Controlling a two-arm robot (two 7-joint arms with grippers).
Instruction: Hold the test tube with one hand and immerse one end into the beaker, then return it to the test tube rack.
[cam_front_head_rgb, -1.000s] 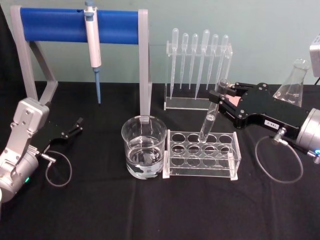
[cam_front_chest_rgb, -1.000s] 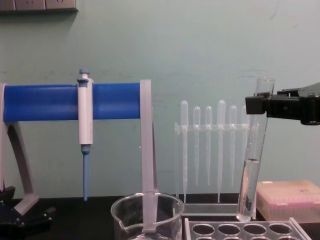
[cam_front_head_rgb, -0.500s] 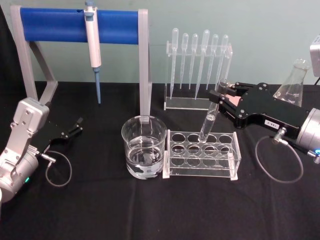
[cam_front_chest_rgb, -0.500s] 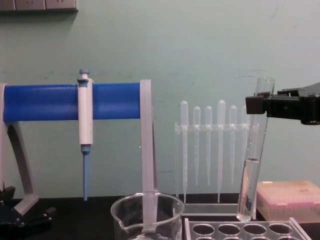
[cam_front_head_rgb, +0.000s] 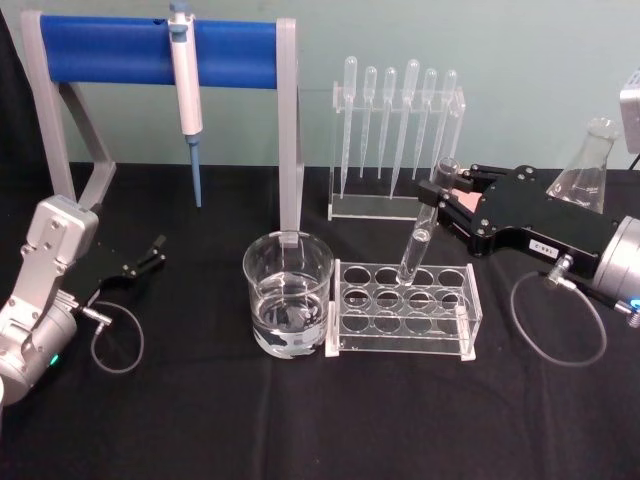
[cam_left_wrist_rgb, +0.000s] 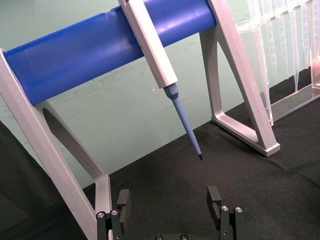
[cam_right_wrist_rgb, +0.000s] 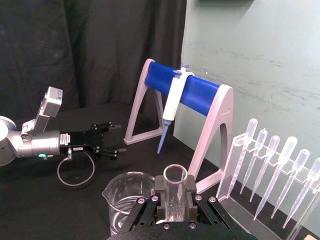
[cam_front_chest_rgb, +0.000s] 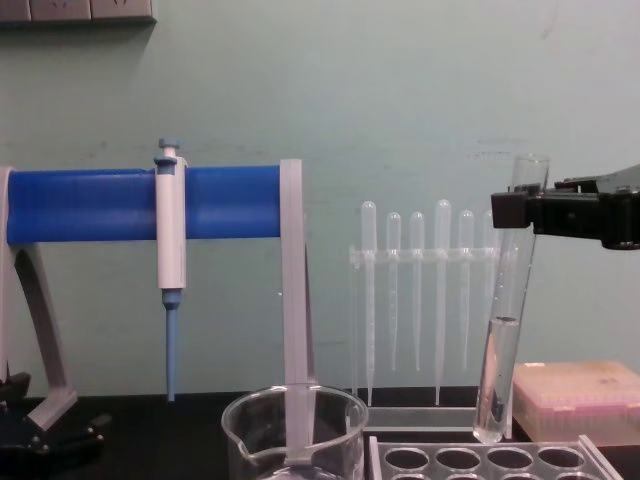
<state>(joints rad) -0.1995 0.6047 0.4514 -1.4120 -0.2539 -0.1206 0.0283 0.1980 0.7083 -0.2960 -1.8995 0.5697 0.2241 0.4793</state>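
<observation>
Liquid is seen in the lower part of the test tube (cam_front_head_rgb: 420, 235), which is tilted, its rim leaning toward the robot's right. Its round end is just over a back-row hole of the test tube rack (cam_front_head_rgb: 400, 345). The tube is gripped just below its flared rim by the right pincer (cam_front_head_rgb: 443, 190), whose fingers are clenched on the glass from either side.

The beaker (cam_front_head_rgb: 262, 300), part-filled with water, stands on the black desk (cam_front_head_rgb: 300, 420) just beside the rack's left end. Whether the dip is already done cannot be told. If it is not, the tube has to be raised above the beaker's rim, carried left and lowered until its end is under water.

The right arm is stretched in low from the right, its pincer held roughly level. The left pincer (cam_front_head_rgb: 155, 250) is parked far left near the desk, fingers released and spread, holding nothing.
</observation>
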